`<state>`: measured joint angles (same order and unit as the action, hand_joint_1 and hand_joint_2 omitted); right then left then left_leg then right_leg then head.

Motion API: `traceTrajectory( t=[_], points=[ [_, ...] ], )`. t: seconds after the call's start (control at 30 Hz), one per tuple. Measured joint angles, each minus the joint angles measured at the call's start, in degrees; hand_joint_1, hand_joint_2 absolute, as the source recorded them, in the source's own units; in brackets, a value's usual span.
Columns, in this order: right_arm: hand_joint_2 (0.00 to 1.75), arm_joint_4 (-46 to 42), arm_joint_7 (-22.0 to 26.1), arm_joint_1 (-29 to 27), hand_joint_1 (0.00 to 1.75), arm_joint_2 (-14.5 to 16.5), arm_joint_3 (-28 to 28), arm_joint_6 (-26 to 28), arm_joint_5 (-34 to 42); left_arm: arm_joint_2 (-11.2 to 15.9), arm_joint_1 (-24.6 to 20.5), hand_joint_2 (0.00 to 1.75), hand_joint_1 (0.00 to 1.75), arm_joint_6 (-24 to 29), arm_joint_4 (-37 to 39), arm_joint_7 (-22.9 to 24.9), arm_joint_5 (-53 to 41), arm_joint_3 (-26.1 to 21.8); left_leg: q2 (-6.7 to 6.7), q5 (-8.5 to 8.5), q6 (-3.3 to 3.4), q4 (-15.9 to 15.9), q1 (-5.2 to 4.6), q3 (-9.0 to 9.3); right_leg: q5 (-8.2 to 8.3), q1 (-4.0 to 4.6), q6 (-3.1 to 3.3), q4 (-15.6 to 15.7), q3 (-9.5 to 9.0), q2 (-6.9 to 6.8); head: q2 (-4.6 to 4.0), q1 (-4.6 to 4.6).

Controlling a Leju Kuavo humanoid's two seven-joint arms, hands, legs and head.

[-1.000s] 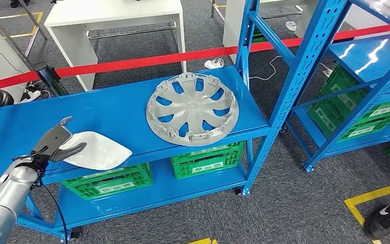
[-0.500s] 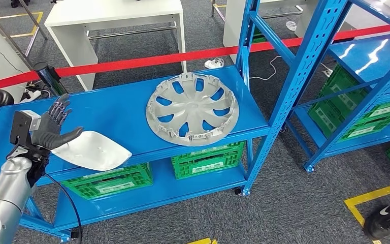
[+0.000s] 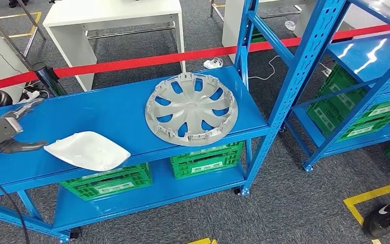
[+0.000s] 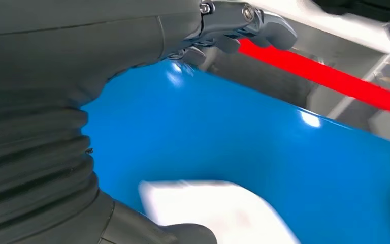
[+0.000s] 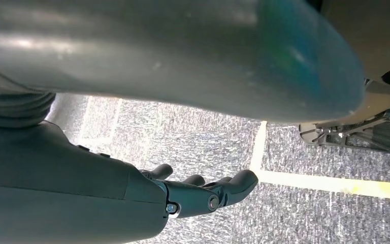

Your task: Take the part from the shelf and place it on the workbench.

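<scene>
A white curved plastic part [image 3: 89, 151] lies on the blue shelf [image 3: 111, 114], with its front edge hanging over the shelf lip. To its right rests a silver hubcap [image 3: 191, 108]. My left hand [image 3: 7, 134] hovers at the shelf's left end, open, fingers spread and thumb pointing at the white part's left tip, holding nothing. In the left wrist view the fingers [image 4: 249, 23] stretch over the blue shelf and the white part [image 4: 218, 211] is blurred beside the thumb. My right hand [image 5: 203, 195] hangs over grey carpet, fingers straight and empty.
Green crates [image 3: 207, 159] sit on the lower shelf level. A red barrier tape [image 3: 132, 62] runs behind the rack, with a white table [image 3: 111, 15] beyond it. A second blue rack [image 3: 365, 76] stands at the right. A person's shoe [image 3: 383, 219] is by a yellow floor line [image 3: 376, 195].
My left hand has lifted off the white part, opened, and drawn back to the left. The white part and the hubcap have stayed on the shelf.
</scene>
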<state>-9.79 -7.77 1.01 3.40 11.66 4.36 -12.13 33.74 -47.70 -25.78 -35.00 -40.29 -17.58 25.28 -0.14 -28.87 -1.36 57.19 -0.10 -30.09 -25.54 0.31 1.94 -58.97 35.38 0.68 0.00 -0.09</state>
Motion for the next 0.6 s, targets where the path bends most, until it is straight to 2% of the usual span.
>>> traceTrajectory(
  t=[0.2, 0.33, 0.5, 0.6],
  points=[
    [0.00, 0.00, 0.17, -0.13, 0.00, -0.07, 0.02, -0.09, -1.34, 12.86, -2.75, 1.75, 0.00, -6.03, -6.34, 0.00, 1.42, 9.32, 0.19, -0.06, -0.09, 0.00, 0.05, 0.02, -0.02, 0.05, 0.05, 0.00, 0.09, 0.23, 0.00, -0.01],
    [0.00, 0.00, 0.84, -0.12, 0.00, -0.08, 0.01, -0.24, -2.21, 20.15, -3.62, 1.75, 0.00, -9.03, -10.96, 0.02, 2.73, 14.00, 0.22, -0.08, -0.12, -0.01, 0.05, 0.07, -0.03, 0.05, 0.06, 0.01, 0.10, 0.27, 0.00, 0.00],
    [0.00, 0.00, 1.44, -0.06, 0.00, -0.08, 0.01, -0.24, -2.45, 26.70, -3.25, 1.75, 0.00, -10.13, -16.91, 0.10, 4.21, 17.39, 0.12, -0.10, -0.13, -0.01, 0.05, 0.08, -0.08, 0.06, 0.08, 0.04, 0.04, 0.18, 0.00, -0.01],
    [0.00, 0.00, 1.45, 0.01, 0.00, -0.08, 0.01, -0.13, -2.46, 28.94, -1.94, 1.75, 0.00, -8.72, -20.78, 0.57, 4.81, 18.77, 0.03, -0.10, -0.13, 0.00, 0.05, 0.12, -0.09, 0.04, 0.08, 0.04, -0.03, 0.09, 0.00, -0.01]
  ],
)
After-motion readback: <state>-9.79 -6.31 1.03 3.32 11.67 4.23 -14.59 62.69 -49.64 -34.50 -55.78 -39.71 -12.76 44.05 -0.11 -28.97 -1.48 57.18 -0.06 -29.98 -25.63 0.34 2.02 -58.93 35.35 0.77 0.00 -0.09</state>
